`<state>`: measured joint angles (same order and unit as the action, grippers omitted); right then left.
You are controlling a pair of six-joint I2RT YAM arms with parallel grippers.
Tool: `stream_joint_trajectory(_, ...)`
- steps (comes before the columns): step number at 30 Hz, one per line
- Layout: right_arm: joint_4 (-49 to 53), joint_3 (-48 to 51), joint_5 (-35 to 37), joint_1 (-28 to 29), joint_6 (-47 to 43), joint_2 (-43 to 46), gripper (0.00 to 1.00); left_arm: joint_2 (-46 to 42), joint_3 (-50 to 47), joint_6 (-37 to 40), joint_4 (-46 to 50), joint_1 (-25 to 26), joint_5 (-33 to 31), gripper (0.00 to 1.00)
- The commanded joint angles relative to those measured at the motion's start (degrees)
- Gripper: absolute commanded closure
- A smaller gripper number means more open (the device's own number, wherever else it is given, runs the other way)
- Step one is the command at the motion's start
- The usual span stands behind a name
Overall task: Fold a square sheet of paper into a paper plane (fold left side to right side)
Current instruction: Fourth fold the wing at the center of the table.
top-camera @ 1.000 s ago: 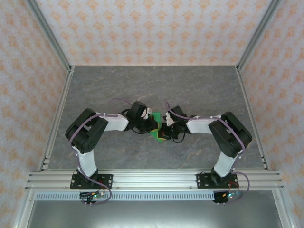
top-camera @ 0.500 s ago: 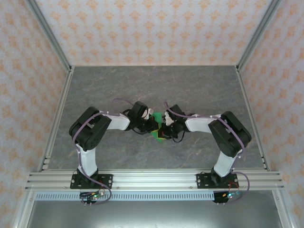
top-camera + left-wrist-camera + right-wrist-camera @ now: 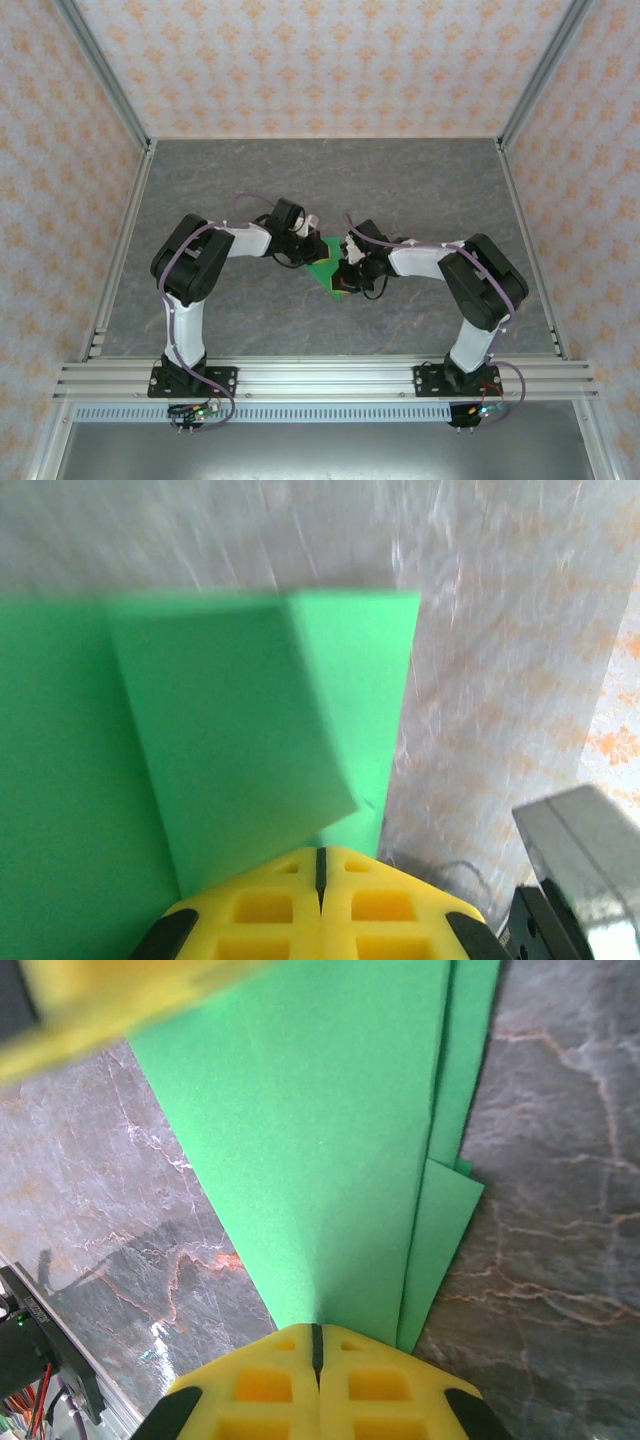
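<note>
Green paper (image 3: 323, 268), folded into a layered shape with a point toward 6 o'clock, sat near the middle of the grey marbled table (image 3: 420, 190), held between the two arms. In the top view the left gripper (image 3: 308, 238) stood at the sheet's 11 o'clock edge and the right gripper (image 3: 346, 270) at its 3 o'clock side.

From the left wrist, the paper (image 3: 230, 730) covered the left half of the frame, with a creased flap slanting down to the left gripper (image 3: 320, 852). Its yellow fingers (image 3: 260, 915) met along a closed seam, pinched on the lower edge of that flap (the background there was blurred).

From the right wrist, the paper (image 3: 320, 1140) ran as a broad band from 12 o'clock, narrowing into the right gripper (image 3: 316, 1328). Those yellow fingers (image 3: 380, 1400) were pressed together and clamped on the narrow end. Two more layers showed along the band's 3 o'clock edge, one ending in a short corner just above the fingertips. A blurred yellow shape (image 3: 90, 1010) crossed the 11 o'clock corner, touching the upper edge of the sheet, with the table (image 3: 560, 1180) showing on both sides.
</note>
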<state>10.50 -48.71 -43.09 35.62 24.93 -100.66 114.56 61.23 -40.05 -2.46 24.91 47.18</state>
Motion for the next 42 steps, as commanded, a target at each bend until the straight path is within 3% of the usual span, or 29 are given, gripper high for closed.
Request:
stream_joint_trajectory(1, 12.61, 3.71, 8.20, 0.54, -1.21, -4.13, 1.00, 1.85, 2.76, 4.26, 3.31, -2.82, -5.87, 1.00)
stream_joint_trajectory(16, 12.24, 4.15, 7.20, 0.69, -1.38, -3.79, 1.00, 8.76, 13.18, 9.12, 8.00, -9.89, -2.43, 1.00)
stream_joint_trajectory(22, 7.60, 5.20, 4.68, 0.68, -0.39, -2.18, 1.00, 9.22, 17.40, 12.00, 11.69, -11.63, -0.90, 1.00)
stream_joint_trajectory(29, -2.39, 3.98, 3.29, 0.70, 2.43, 4.92, 0.94, -0.46, 13.34, 11.33, 10.63, -12.86, -1.08, 0.83)
stream_joint_trajectory(37, -7.91, 4.36, 13.66, -0.48, 2.30, 18.63, 0.52, -16.28, -5.69, 1.44, -2.58, -11.14, -2.26, 0.54)
stream_joint_trajectory(42, -7.87, 5.87, 20.46, -1.96, 1.31, 25.50, 0.38, -17.85, -11.02, -1.84, -6.00, -5.86, -4.00, 0.47)
